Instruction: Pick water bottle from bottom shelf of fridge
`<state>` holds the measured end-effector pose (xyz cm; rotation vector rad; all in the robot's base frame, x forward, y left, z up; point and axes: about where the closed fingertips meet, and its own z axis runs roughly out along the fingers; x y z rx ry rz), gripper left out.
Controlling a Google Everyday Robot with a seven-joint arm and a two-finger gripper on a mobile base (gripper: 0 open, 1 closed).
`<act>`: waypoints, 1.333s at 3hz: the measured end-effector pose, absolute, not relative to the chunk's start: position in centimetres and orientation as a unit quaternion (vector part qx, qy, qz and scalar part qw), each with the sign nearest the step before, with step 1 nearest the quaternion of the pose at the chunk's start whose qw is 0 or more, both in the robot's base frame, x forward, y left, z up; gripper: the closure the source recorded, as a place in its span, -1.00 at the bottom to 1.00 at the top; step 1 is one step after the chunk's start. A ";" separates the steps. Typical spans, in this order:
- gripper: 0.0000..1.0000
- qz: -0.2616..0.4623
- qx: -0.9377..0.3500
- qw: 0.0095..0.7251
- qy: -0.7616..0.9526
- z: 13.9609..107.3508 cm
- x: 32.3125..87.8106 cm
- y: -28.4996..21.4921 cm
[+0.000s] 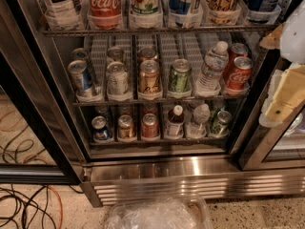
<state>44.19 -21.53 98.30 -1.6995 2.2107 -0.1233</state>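
Pale and cream-coloured, the tool (pixel 281 104) is seen at the right edge of the view. It is set in front of the black door frame (pixel 248 128), level with the span between the top rack and the middle rack — whether it is spread or closed cannot be told. It is placed well apart from the water bottle (pixel 199 120), and nothing is touched by it.

The water bottle is stood upright on the bottom shelf, in the fifth lane from the left, at the front edge. It is closely flanked: a dark-liquid bottle (pixel 175 122) is set just beside it on the left and a green can (pixel 221 123) just beside it on the right. Further left, a red can (pixel 149 126), a gold can (pixel 125 127) and a blue can (pixel 101 129) are lined along the same front lip.

Above the white cap, only a little open room is left under the middle rack, where a taller clear bottle (pixel 212 69) is stood.

Below the shelf, the steel base of the fridge (pixel 190 168) is seen — and on the floor before it a plastic-lined bin (pixel 157 213), with cables (pixel 24 204) spread at lower left.
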 end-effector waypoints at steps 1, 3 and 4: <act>-1.00 -0.025 -0.593 0.213 0.776 96.7 43.4 -21.8; -1.00 0.044 -0.552 0.343 0.759 88.3 40.9 -23.3; -1.00 0.020 -0.531 0.394 0.750 89.9 41.4 -24.6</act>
